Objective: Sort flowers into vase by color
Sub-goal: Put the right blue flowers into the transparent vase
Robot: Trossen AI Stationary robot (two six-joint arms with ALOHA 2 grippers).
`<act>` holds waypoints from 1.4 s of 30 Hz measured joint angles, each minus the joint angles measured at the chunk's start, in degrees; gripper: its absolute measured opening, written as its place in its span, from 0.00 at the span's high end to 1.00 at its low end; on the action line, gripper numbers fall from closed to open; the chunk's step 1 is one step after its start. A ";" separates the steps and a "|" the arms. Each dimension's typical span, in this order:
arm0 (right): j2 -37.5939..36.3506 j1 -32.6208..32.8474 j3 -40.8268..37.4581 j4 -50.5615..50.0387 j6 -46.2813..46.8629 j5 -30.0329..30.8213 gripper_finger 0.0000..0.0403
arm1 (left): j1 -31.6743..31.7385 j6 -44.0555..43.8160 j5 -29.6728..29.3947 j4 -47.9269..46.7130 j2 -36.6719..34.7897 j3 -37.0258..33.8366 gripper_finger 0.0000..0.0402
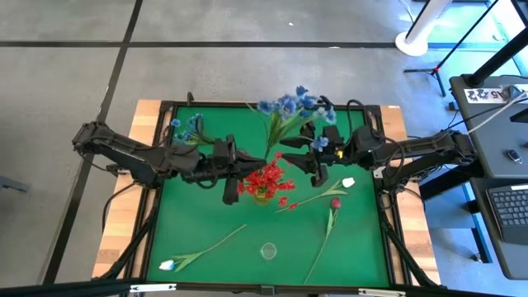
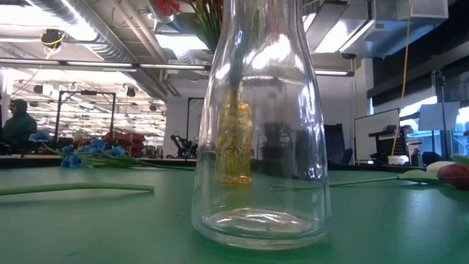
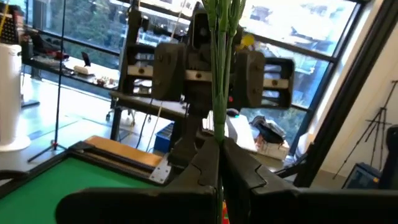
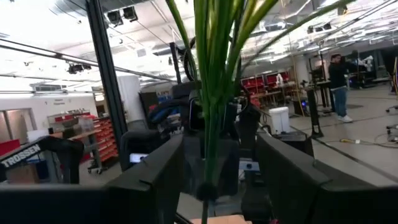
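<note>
two dark arms reach in over a green worktop [image 1: 214, 214] framed in black, with bare wood showing along its left and right edges. the left hand [image 1: 233, 175] is clamped shut on a bundle of green stems [image 3: 219, 68] with blue flowers, and the red flowers [image 1: 268, 177] sit near the middle of the worktop, in a small yellowish vase [image 1: 262, 195]. the right hand [image 1: 323, 167] stands just right of them, its fingers parted around the same bundle of green stems [image 4: 211, 93]; whether it presses them i cannot tell. the held spray of blue flowers [image 1: 290, 106] spreads by the far edge, and a smaller blue bunch [image 1: 188, 128] lies near the far left corner. toward the right side lie a white bud [image 1: 349, 181] and a red bud [image 1: 336, 203] on long stems. another white bud [image 1: 167, 265] lies at the near left corner, its stem angled toward the middle. a clear glass vase [image 2: 258, 125] stands empty near the near edge.

the floor around is grey concrete crossed by dark lines. a white round stand base [image 1: 417, 40] and a dark side desk with a keyboard [image 1: 510, 206] sit off to the right. from worktop level the room shows ceiling ducts, bright strip lights, red shelving and a person [image 2: 16, 125] far off at the left; another person [image 4: 339, 78] stands in the distance in the right wrist view.
</note>
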 joint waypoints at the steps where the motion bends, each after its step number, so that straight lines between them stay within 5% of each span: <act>1: 0.07 0.00 0.00 0.01 -0.01 0.00 0.51 | 0.02 -0.13 0.01 0.14 0.41 0.00 1.00; 31: 0.08 0.00 0.00 1.05 -0.55 -0.53 0.52 | 0.02 -5.94 3.22 -2.97 3.60 0.00 1.00; 35: 0.08 0.00 0.00 1.06 -1.52 -0.52 0.61 | 0.02 -6.33 3.24 -4.02 3.60 0.00 1.00; 42: 0.04 0.00 0.00 1.17 -1.58 -1.29 0.94 | 0.02 -6.29 3.24 -4.27 3.60 0.00 1.00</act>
